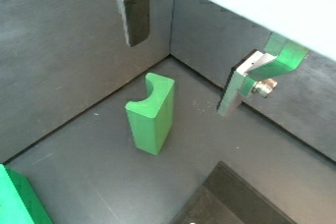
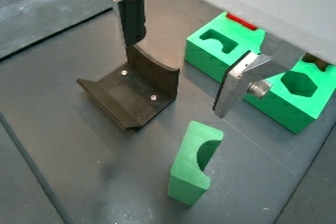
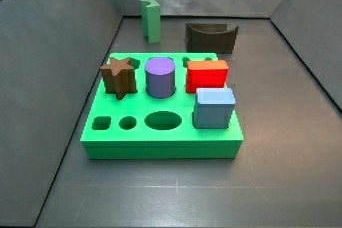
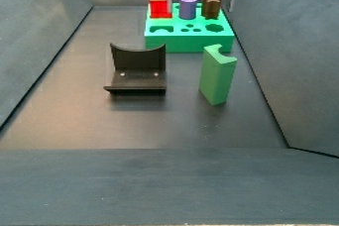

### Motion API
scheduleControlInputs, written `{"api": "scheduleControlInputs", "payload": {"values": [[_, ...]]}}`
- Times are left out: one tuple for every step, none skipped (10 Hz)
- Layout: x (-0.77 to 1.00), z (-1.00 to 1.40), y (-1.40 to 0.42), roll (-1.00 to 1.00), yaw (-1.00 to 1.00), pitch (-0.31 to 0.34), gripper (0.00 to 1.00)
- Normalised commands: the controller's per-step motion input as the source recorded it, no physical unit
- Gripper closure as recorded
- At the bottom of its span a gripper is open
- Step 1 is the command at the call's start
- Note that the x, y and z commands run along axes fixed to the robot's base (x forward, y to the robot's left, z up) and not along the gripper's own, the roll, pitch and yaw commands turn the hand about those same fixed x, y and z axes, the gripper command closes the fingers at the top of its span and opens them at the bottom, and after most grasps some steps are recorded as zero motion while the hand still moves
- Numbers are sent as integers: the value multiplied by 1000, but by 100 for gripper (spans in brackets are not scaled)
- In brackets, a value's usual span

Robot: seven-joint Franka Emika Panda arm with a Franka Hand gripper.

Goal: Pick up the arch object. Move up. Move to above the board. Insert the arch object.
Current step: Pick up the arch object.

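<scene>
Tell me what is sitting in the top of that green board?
In a side view the board holds a brown star block, purple cylinder, red block and blue block. Three front holes are empty. How deep the blocks sit is hidden.

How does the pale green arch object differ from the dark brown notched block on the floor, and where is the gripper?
The arch object is pale green, tall and narrow; the dark brown block is lower and wider. The arch object has a small curved notch in its top; the dark brown block has a broad curved face with two pale dots. Both stand free on the floor, apart from the board. The gripper hangs open above, holding nothing.
</scene>
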Motion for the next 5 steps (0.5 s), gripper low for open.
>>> {"api": "scheduleControlInputs", "payload": {"values": [[-203, -83, 0, 0, 0, -130, 0], [-40, 0, 0, -6, 0, -27, 0], [0, 0, 0, 0, 0, -7, 0], [-109, -546, 209, 10, 286, -123, 0], [0, -569, 297, -4, 597, -93, 0]]}}
